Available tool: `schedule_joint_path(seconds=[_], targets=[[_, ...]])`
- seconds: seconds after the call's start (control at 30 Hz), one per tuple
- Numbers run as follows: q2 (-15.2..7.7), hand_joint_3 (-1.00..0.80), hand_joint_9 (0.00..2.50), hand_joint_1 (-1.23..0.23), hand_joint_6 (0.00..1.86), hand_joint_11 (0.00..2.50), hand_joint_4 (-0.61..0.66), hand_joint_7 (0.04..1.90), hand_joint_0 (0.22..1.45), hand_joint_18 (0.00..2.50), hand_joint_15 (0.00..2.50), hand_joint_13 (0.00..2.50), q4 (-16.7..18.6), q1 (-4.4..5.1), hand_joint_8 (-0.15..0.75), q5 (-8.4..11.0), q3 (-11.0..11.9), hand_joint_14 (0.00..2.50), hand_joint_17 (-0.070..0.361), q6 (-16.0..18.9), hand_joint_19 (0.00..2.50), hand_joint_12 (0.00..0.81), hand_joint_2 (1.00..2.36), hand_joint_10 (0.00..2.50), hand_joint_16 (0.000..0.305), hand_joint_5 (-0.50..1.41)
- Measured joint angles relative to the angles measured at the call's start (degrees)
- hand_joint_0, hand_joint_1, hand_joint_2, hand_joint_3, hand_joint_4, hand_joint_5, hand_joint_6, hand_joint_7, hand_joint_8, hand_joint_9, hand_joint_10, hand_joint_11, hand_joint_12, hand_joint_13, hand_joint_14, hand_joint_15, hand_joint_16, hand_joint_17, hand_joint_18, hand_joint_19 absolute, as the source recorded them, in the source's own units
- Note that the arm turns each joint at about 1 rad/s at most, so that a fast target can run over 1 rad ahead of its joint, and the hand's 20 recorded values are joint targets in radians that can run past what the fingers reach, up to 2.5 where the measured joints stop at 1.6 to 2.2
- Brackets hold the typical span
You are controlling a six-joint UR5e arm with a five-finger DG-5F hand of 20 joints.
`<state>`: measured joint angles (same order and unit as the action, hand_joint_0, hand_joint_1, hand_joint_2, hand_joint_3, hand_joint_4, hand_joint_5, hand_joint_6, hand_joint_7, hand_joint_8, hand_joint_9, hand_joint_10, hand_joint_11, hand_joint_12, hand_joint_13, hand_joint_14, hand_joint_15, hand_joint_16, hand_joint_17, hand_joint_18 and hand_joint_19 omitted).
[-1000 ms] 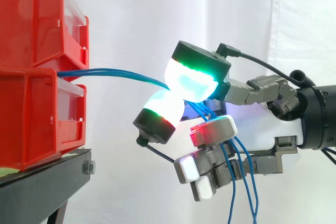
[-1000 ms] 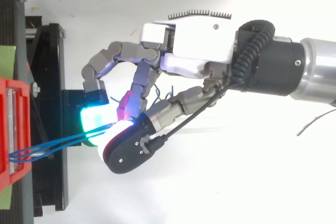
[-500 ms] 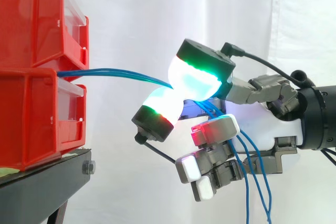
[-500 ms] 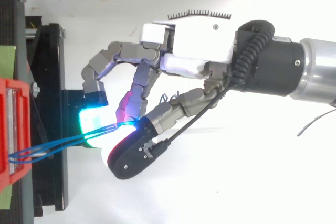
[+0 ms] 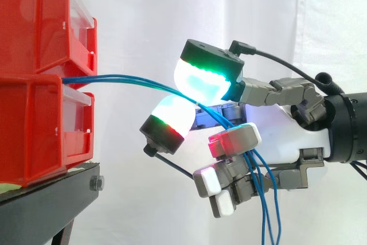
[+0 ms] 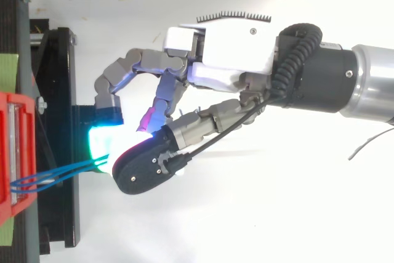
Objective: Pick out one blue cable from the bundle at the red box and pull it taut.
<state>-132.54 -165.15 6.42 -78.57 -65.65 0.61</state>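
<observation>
Several blue cables (image 5: 132,78) are led out rightward from the stacked red bins (image 5: 34,27), at the line where the upper bin meets the lower one. They are pinched between the glowing fingertips (image 5: 200,81) of the robot hand (image 5: 287,139), whose pads are closed against each other around the strands. More than one strand appears to be caught, so a single cable is judged not yet separated. The span between bin and pads is seen to arch gently rather than run straight, which suggests that some slack remains to be taken up. Beyond the pinch the cables are passed through the curled lower fingers, and their loose ends (image 5: 268,216) are left hanging below the palm, presumably so that the grip is kept near the bin. In the top view the strands (image 6: 61,173) are seen running side by side from the bin's edge to the pads. The bins are carried on a black stand (image 5: 46,205) at the left, a white curtain (image 5: 143,15) is hung behind, and a plain white surface (image 6: 277,214) lies beneath.
</observation>
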Motion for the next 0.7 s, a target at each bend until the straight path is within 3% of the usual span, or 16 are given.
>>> schedule_joint_path(seconds=[0.2, 0.3, 0.47, 0.6, 0.7], targets=[[0.0, -0.14, 1.36, -0.85, 0.93, 1.06, -0.02, 1.04, 0.62, 0.97, 0.52, 1.07, -0.1, 0.00, 0.295, 0.00, 0.0, 0.02, 0.095, 0.2, 0.60, 0.323, 1.02, 0.04, 0.042, -0.12], [0.0, -0.16, 1.35, -0.89, 0.94, 1.06, -0.08, 1.13, 0.68, 0.97, 0.52, 1.09, -0.2, 0.00, 0.292, 0.00, 0.0, 0.02, 0.093, 0.4, 0.60, 0.318, 1.02, 0.04, 0.041, -0.12], [0.0, -0.35, 1.39, -0.90, 0.97, 1.07, -0.12, 1.12, 0.78, 0.97, 0.52, 1.10, -0.3, 0.00, 0.290, 0.00, 0.0, 0.02, 0.090, 0.6, 0.61, 0.305, 1.01, 0.04, 0.040, -0.13], [0.0, -0.47, 1.43, -0.83, 0.97, 1.05, -0.03, 0.97, 0.67, 1.00, 0.53, 1.12, -0.3, 0.05, 0.290, 0.04, 0.0, 0.02, 0.091, 0.6, 0.61, 0.313, 1.00, 0.04, 0.040, -0.12], [0.0, -0.50, 1.45, -0.77, 0.95, 1.06, 0.01, 0.99, 0.61, 1.02, 0.54, 1.15, -0.4, 0.08, 0.296, 0.07, 0.0, 0.02, 0.093, 1.1, 0.63, 0.326, 1.00, 0.04, 0.041, -0.11]])
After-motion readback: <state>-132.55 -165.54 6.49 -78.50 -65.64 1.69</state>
